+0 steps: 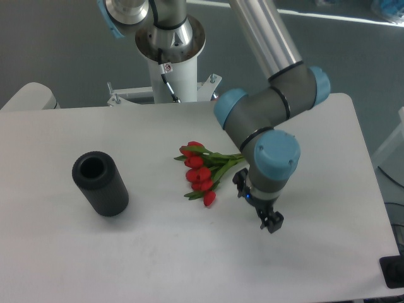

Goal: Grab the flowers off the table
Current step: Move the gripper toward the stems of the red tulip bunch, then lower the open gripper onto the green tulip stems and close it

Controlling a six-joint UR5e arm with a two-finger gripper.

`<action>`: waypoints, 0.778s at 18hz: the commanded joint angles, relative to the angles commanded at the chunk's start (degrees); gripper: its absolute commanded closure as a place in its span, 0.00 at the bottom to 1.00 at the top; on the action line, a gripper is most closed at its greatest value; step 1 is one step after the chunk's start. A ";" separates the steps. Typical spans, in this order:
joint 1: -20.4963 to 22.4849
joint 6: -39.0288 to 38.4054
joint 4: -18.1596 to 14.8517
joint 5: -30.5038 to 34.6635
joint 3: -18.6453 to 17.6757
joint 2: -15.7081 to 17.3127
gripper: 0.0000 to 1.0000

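The flowers (pixel 203 172), red tulip buds with green leaves and stems, lie on the white table (pixel 158 252) near its middle. Their stems run right and disappear behind the arm's wrist. My gripper (pixel 272 221) hangs just right of the buds, low over the table, with nothing held. Both its dark fingers show below the grey-and-blue wrist (pixel 273 165), spread wide open.
A black cylinder (pixel 100 183) stands on the table's left half, its open end facing up. The arm's white base column (pixel 169 57) stands behind the table's far edge. A dark object (pixel 394 271) sits off the front right corner.
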 joint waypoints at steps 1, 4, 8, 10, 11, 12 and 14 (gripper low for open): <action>0.79 2.11 0.00 -0.09 -1.06 0.62 0.00; 2.64 7.21 0.00 -0.09 -4.31 2.55 0.00; 4.49 9.77 0.26 -0.26 -9.14 4.58 0.00; 5.28 9.78 0.44 -0.44 -11.69 5.89 0.00; 5.37 9.78 0.61 -0.44 -12.66 6.42 0.00; 5.80 9.69 0.53 -0.44 -13.54 6.42 0.00; 6.25 9.69 0.61 -0.44 -16.08 6.95 0.00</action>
